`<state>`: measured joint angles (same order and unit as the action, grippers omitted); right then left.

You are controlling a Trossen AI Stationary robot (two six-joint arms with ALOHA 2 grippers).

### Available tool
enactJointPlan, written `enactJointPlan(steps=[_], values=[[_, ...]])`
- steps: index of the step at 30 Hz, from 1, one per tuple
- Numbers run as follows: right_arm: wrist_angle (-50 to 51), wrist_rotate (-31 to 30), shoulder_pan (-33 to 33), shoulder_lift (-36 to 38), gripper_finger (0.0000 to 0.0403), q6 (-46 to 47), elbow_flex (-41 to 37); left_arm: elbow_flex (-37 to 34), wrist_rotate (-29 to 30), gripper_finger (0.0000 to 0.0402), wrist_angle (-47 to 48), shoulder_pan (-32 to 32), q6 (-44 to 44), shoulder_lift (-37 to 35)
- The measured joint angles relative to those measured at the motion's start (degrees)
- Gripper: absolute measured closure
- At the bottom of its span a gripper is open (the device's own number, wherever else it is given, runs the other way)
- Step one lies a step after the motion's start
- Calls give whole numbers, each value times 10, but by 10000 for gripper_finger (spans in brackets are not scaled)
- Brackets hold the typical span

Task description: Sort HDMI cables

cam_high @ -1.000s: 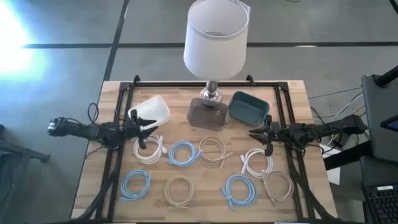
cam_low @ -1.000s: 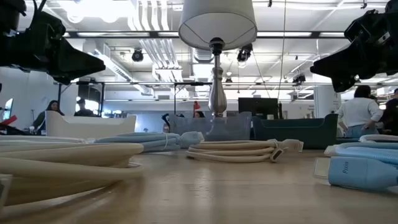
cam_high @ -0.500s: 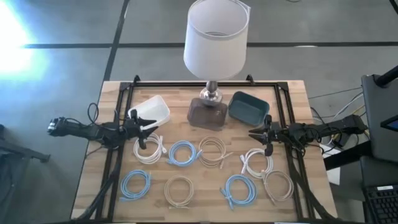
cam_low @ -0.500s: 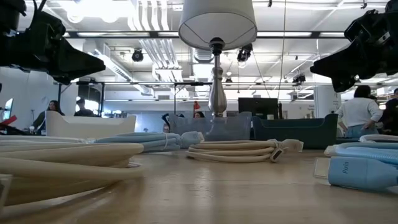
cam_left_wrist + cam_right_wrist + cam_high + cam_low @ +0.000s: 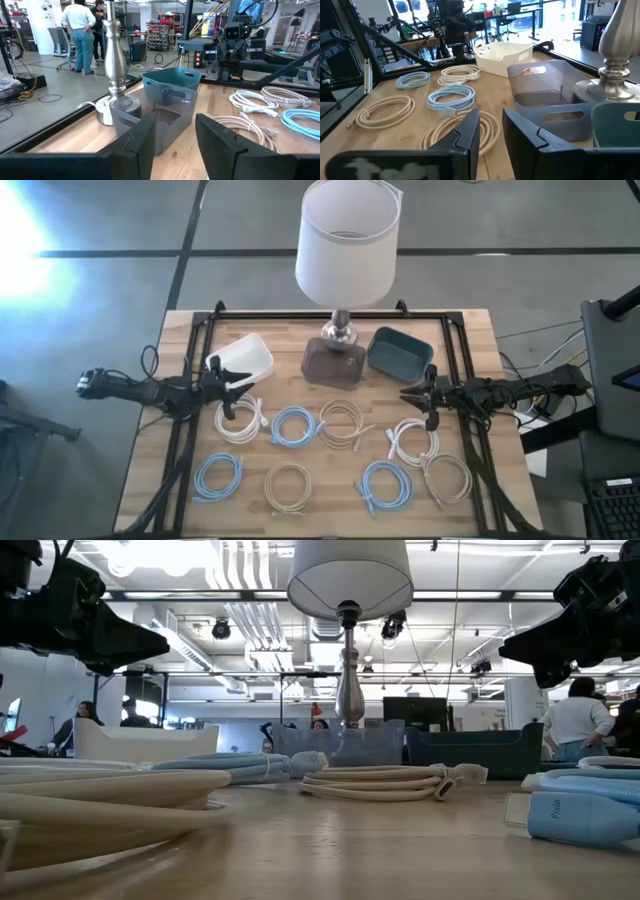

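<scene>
Several coiled HDMI cables lie flat on the wooden table. In the high view there are a white coil (image 5: 240,422), a light blue coil (image 5: 294,426) and a beige coil (image 5: 342,423) in the far row. Another white coil (image 5: 411,440) lies to their right. Nearer lie blue coils (image 5: 218,476) (image 5: 385,485) and beige coils (image 5: 289,485) (image 5: 447,477). My left gripper (image 5: 240,388) (image 5: 175,137) hovers open above the table's left side, by the white bin. My right gripper (image 5: 412,396) (image 5: 492,132) hovers open at the right, over the white coil. Both point toward the table's middle.
Three bins stand along the far side: a white bin (image 5: 245,358), a clear grey bin (image 5: 335,363) and a teal bin (image 5: 398,352). A lamp with a white shade (image 5: 347,240) stands behind the grey bin. A black frame (image 5: 330,316) rims the table. People stand in the room beyond.
</scene>
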<state>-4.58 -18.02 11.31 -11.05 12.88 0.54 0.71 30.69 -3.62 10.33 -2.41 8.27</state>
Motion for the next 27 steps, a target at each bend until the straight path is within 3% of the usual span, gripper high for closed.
enactJointPlan(steps=[27], values=[[0, 0, 0, 0, 325, 0, 0, 0, 0, 259, 0, 0, 0, 0]])
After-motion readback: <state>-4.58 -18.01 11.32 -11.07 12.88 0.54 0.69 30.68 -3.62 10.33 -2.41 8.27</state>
